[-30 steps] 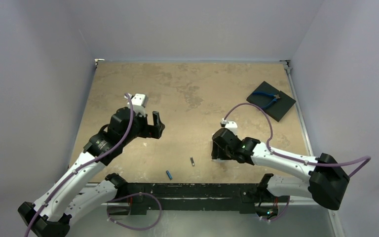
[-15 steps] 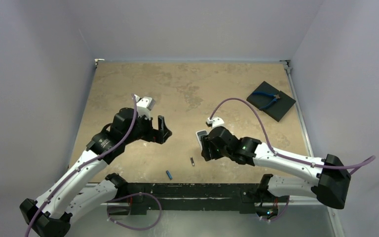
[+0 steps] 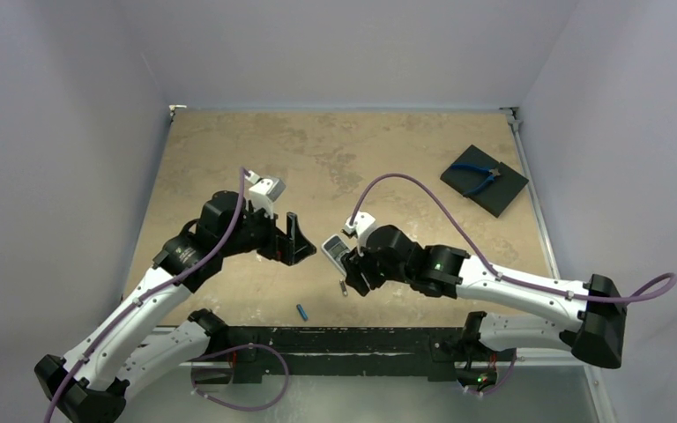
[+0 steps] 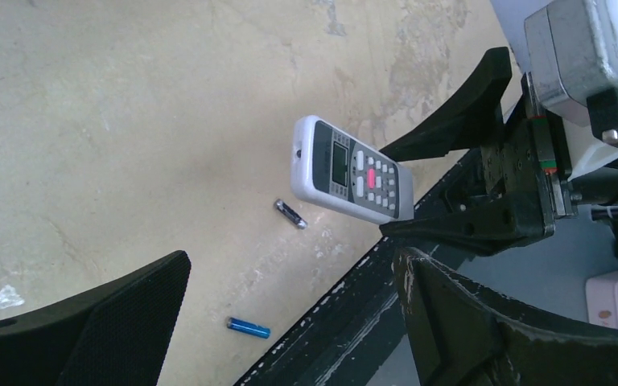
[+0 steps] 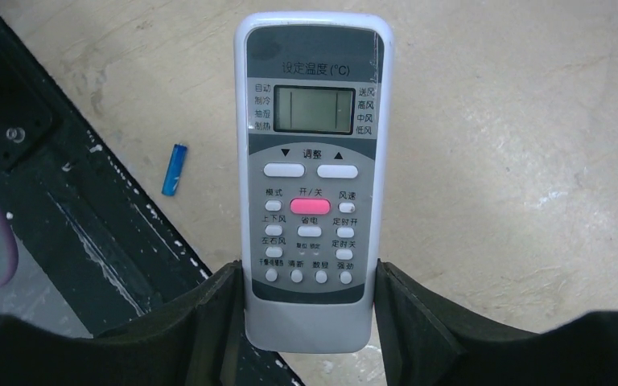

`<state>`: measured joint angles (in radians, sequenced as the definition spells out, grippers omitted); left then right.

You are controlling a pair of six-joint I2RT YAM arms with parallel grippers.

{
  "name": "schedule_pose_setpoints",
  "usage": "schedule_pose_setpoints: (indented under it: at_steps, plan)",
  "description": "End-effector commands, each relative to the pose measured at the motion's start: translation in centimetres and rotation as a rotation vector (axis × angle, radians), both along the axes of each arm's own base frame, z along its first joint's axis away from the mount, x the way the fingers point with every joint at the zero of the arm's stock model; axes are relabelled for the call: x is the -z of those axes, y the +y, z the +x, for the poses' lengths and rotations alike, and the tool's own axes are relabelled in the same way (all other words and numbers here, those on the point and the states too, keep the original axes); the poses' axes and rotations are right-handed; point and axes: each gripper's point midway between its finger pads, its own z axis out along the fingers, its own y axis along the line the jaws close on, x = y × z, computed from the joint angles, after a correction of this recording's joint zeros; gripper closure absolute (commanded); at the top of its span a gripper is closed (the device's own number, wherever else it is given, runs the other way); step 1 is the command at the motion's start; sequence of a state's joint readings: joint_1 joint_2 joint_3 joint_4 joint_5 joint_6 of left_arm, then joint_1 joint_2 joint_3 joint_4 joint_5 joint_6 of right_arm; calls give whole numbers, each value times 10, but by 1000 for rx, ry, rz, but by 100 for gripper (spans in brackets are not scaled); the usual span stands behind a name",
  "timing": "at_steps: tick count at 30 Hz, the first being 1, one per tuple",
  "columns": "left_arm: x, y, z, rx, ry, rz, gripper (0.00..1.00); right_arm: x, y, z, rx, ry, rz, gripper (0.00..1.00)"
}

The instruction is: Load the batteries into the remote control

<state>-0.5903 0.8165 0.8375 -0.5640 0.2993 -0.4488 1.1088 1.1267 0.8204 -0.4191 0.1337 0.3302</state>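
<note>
My right gripper [image 3: 347, 265] is shut on the lower end of the white remote control [image 3: 332, 251] and holds it above the table, button face up in the right wrist view [image 5: 312, 177], fingers [image 5: 209, 322] on both sides. My left gripper [image 3: 295, 240] is open and empty, just left of the remote [image 4: 352, 170]. The bright blue battery [image 3: 302, 310] lies near the table's front edge; it also shows in the left wrist view [image 4: 248, 326] and the right wrist view [image 5: 175, 169]. The dark battery [image 3: 344, 287] lies below the remote [image 4: 290, 214].
A black square pad [image 3: 504, 197] with blue-handled pliers [image 3: 478, 178] sits at the back right. The black front rail [image 3: 344, 339] runs along the table's near edge, close to the blue battery.
My right gripper has lifted the remote and carried it left toward the left gripper. My left gripper has shifted a little right. The batteries have not moved.
</note>
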Motion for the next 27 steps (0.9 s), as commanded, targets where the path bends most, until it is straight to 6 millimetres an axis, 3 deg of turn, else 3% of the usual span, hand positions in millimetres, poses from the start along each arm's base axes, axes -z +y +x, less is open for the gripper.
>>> schedule_pose_setpoints:
  at_steps: [1, 11, 22, 27]
  plan:
    - [-8, -13, -10, 60, 34, -76, 2, -42, 16, -7, -164, -139, 69, 100]
    - [0, -28, -24, 98, 153, -170, 5, -60, 26, -17, -380, -336, 26, 100]
    - [12, -35, -41, 154, 242, -221, 19, -61, 39, -20, -471, -387, -2, 100]
    - [9, -41, -46, 190, 268, -275, 30, -63, 41, -22, -495, -401, -3, 100]
